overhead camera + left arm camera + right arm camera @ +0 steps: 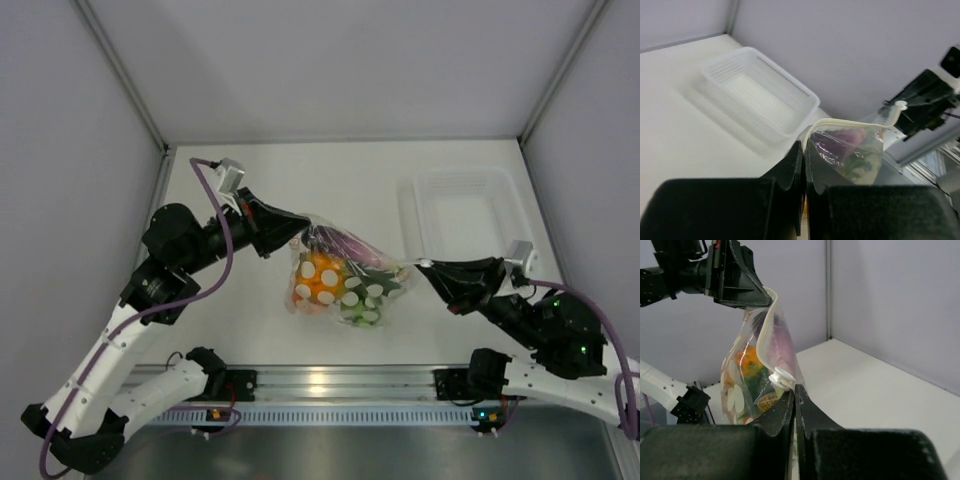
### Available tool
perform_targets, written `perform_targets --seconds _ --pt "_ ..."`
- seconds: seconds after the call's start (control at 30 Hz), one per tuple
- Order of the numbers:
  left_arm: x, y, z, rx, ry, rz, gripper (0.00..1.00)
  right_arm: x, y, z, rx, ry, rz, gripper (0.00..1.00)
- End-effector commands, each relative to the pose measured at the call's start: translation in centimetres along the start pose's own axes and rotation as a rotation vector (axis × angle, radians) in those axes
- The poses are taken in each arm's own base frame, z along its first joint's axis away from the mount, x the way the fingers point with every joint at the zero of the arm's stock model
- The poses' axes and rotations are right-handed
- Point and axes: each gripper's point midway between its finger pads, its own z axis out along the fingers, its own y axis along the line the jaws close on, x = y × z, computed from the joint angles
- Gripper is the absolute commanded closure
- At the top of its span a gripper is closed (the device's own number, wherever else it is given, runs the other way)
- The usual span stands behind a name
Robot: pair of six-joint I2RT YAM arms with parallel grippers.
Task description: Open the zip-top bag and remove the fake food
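Above table (260, 180), both jaws pinch zip-top bag (345, 283)

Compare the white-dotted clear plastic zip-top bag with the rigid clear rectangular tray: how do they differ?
The zip-top bag hangs pinched at its top between the left tool and right tool; the tray lies flat on the table. The bag is soft, crinkled and dotted white; the tray is stiff, ribbed and plain. The bag holds orange, green and purple toy food; the tray is empty. Both are see-through plastic.

White table (340, 185) — tray (465, 215) (apparently clear plastic)
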Motion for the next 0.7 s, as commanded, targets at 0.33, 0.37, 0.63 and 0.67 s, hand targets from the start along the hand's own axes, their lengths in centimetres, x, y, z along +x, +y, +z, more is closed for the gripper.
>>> perform_targets --seconds 0.33,0.37,0.63,0.67 --pt "2.4 10.1 -1.2 -0.451 -0.031 0.057 0.31 6.6 -1.1 4.4 0.18 0.396 0.022 1.0" --pt "2.7 9.5 -1.1 -0.415 -0.017 0.065 0.24 7.4 -1.2 4.4 0.191 0.431 0.017 1.0" --pt "5.4 1.1 0.2 0.129 0.099 0.155 0.02 11.5 -1.1 5.8 0.208 0.675 -0.064 1.0" --pt "5.7 0.7 0.3 0.168 0.1 0.167 0.02 12.2 -1.1 6.0 0.211 0.704 -0.073 1.0"
